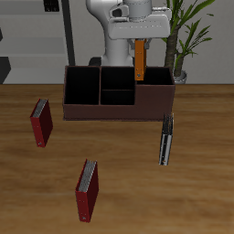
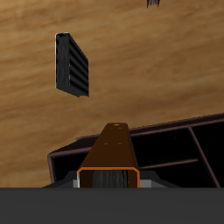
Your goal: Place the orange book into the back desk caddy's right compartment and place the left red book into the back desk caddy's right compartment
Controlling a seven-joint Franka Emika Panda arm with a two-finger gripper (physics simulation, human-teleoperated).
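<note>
My gripper (image 1: 140, 38) is shut on the orange book (image 1: 141, 60) and holds it upright over the back desk caddy (image 1: 117, 108). The book's lower end hangs at rim height over the wide end compartment (image 1: 156, 80) on the black book's side, close to the divider of the small middle cells. In the wrist view the orange book (image 2: 110, 150) points down toward the dark brown caddy (image 2: 179, 149). One red book (image 1: 87, 190), bright red, lies near the table's front edge. The gripper is far from it.
A darker maroon-red book (image 1: 40, 122) lies beside the caddy's other wide end. A thin black book (image 1: 165, 139) lies in front of the caddy's near corner and shows in the wrist view (image 2: 72, 65). A potted plant (image 1: 183, 37) stands behind the caddy.
</note>
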